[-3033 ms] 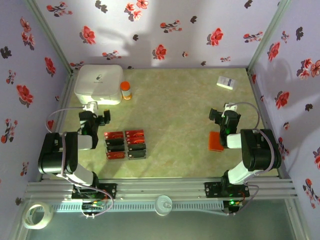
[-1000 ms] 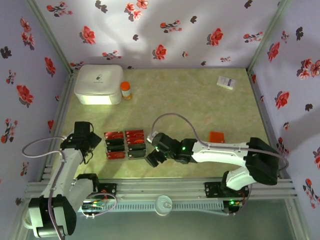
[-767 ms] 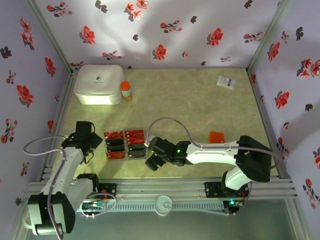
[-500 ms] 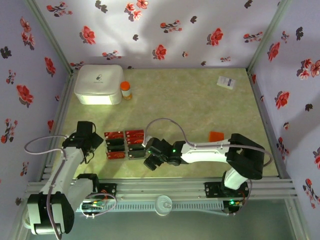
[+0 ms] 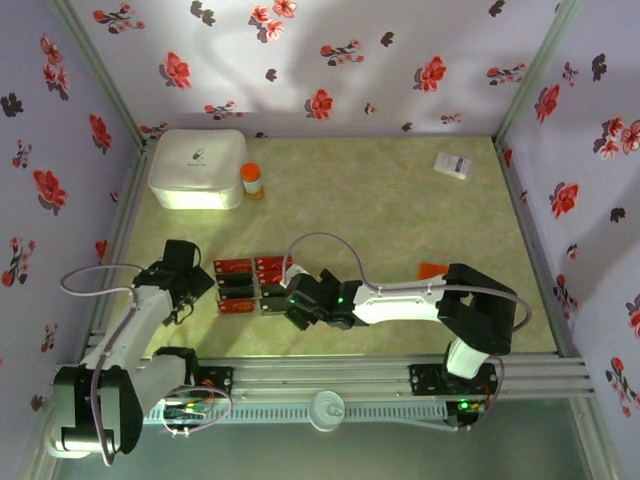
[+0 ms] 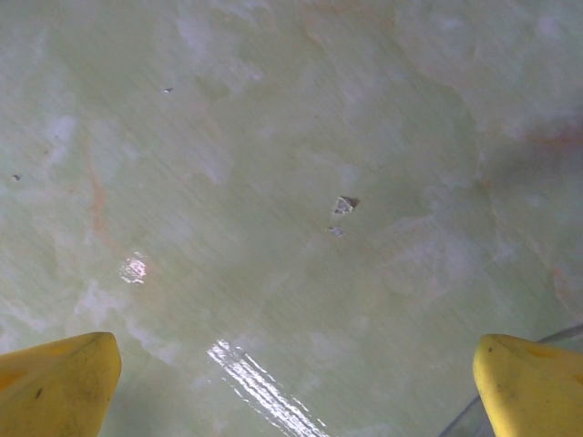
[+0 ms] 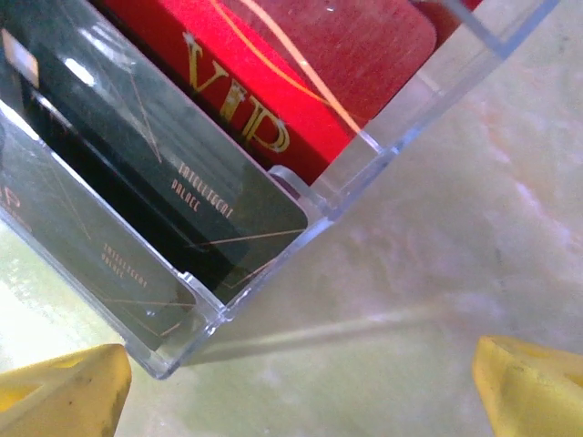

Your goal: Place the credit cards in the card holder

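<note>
Credit cards (image 5: pixel 251 285) lie in two short columns, red and black, on the near left part of the table (image 5: pixel 380 200). The right wrist view shows them lying in the compartments of a clear tray (image 7: pixel 383 137), a red card lettered VIP beside black ones. The right gripper (image 7: pixel 296 391) stands spread wide with nothing in it. Its yellow fingertips (image 7: pixel 64 382) sit low on either side of the tray's corner, the nearer tip just beside the clear wall; whether it touches cannot be told. The left gripper (image 6: pixel 291 401) is also spread wide and empty over bare green marbled surface, just left of the cards. The card holder (image 5: pixel 432 269), orange-red, lies well to the right, partly behind the right arm. A white box (image 5: pixel 197 168) and an orange bottle (image 5: pixel 253 180) stand at the far left, and a white slip (image 5: pixel 453 165) lies at the far right. Lilac walls with red and dark flowers close in three sides.
</note>
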`<act>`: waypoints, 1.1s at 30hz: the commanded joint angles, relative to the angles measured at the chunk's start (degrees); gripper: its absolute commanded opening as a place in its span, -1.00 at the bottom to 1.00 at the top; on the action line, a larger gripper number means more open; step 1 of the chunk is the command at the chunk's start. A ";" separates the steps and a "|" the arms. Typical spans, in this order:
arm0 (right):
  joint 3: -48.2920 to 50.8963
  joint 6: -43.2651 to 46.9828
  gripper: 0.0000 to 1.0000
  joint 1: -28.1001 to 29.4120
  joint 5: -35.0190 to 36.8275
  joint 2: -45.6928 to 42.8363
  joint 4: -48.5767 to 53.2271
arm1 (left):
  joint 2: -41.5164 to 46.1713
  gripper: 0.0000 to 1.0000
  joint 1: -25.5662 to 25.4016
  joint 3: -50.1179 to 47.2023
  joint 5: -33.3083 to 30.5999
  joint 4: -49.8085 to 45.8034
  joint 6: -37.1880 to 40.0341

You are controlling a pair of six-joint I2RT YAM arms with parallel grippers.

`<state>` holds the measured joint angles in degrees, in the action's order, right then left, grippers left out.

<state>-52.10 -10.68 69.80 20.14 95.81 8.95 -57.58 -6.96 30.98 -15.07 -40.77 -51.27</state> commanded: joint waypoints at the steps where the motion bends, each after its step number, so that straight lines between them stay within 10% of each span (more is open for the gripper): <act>1: -0.18 -0.51 0.94 -2.31 4.48 0.52 -1.87 | -2.01 0.99 -1.40 1.44 -0.91 1.26 0.69; 33: -2.22 2.38 0.94 -26.14 5.56 4.18 -2.31 | -42.61 1.00 -16.76 33.70 -1.08 13.62 1.86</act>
<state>-52.93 -9.39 44.71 25.74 99.31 4.80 -97.78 -22.70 60.99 -15.46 -27.51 -50.65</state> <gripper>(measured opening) 0.969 0.998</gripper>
